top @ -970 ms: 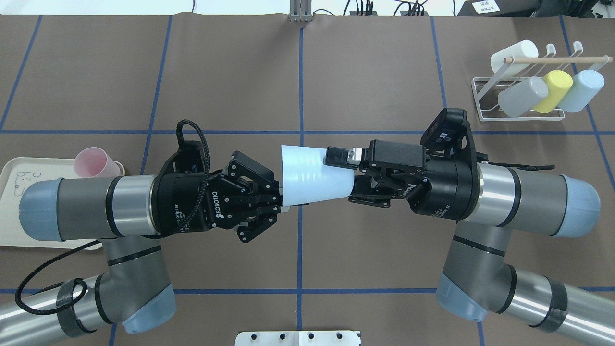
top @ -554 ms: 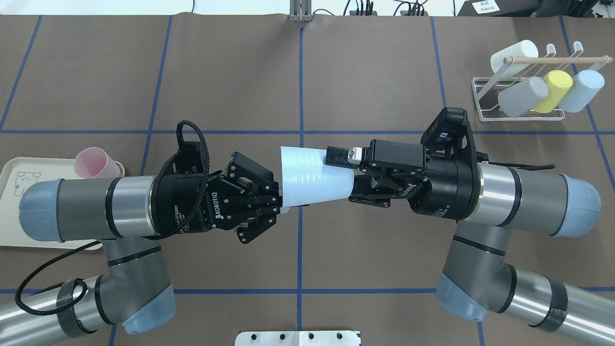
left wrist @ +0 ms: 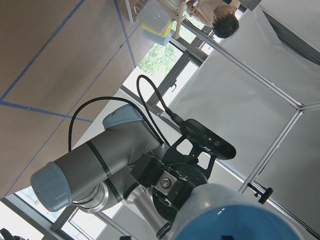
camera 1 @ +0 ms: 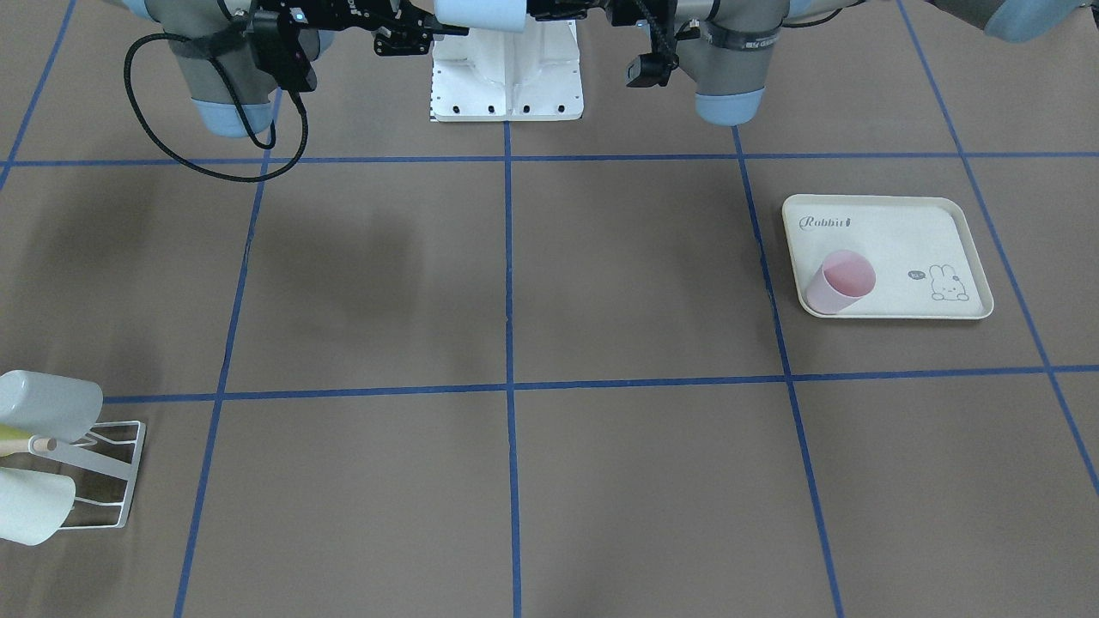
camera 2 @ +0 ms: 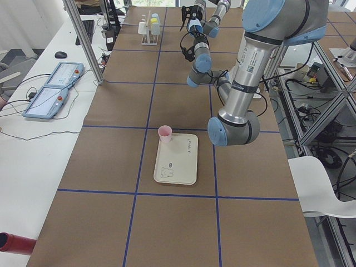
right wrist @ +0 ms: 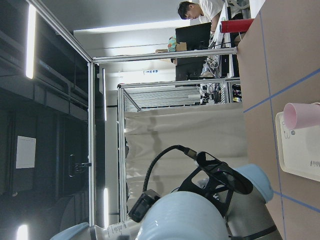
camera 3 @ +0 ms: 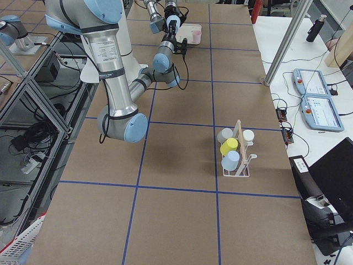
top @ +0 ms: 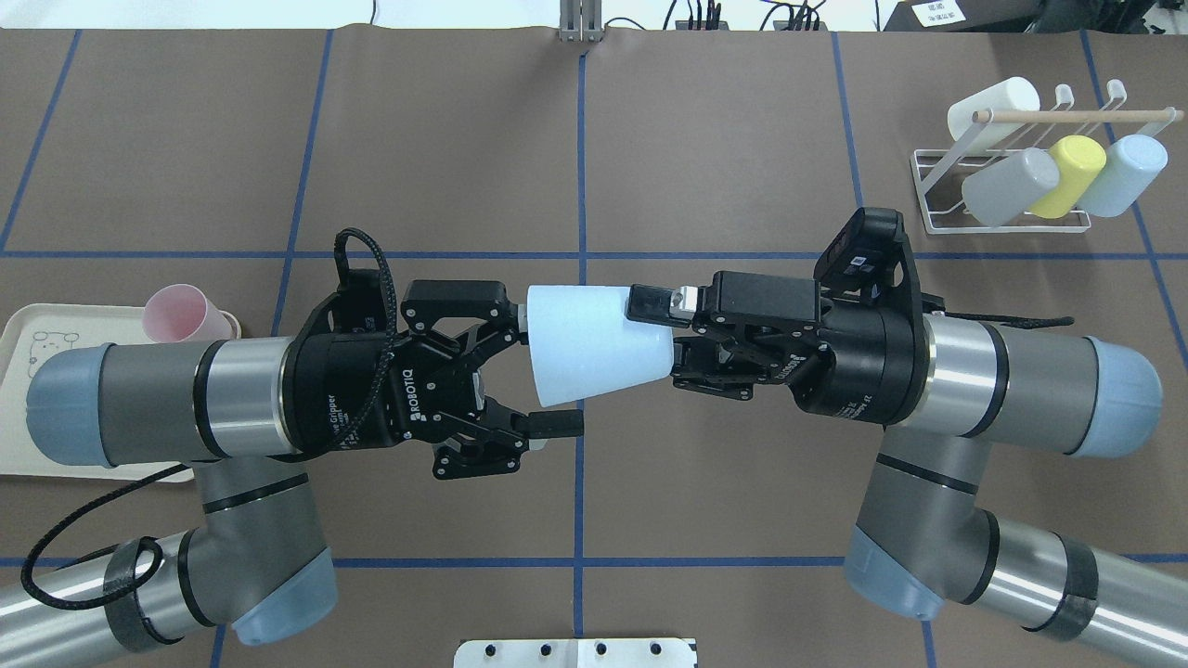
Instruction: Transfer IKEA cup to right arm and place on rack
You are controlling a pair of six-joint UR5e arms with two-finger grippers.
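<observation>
Far left of the pale blue tapered plastic cup (top: pixel 594 345), a cream rabbit-print tray (top: pixel 56 325) lies on the brown surface with a pink plastic cup (top: pixel 181 314) standing on it.

Just left of the blue cup's wide mouth, the left arm's black two-finger pincer (top: pixel 536 371) is spread wide. Its upper finger is inside the rim and its lower finger is clearly apart, so it grips nothing.

The cup lies on its side in mid-air over the centre line. At its narrow base the right arm's black pincer (top: pixel 664 339) is clamped on its wall, one finger across the top and the other hidden beneath.

Far right of the cup and further back stands the white wire rack with its pale wooden rod (top: pixel 919 186), already carrying four cups.

The hand-over looks all but complete. The next move calls for the left arm to back straight out leftward without knocking the rim. The right arm must then carry the cup to a free prong.
</observation>
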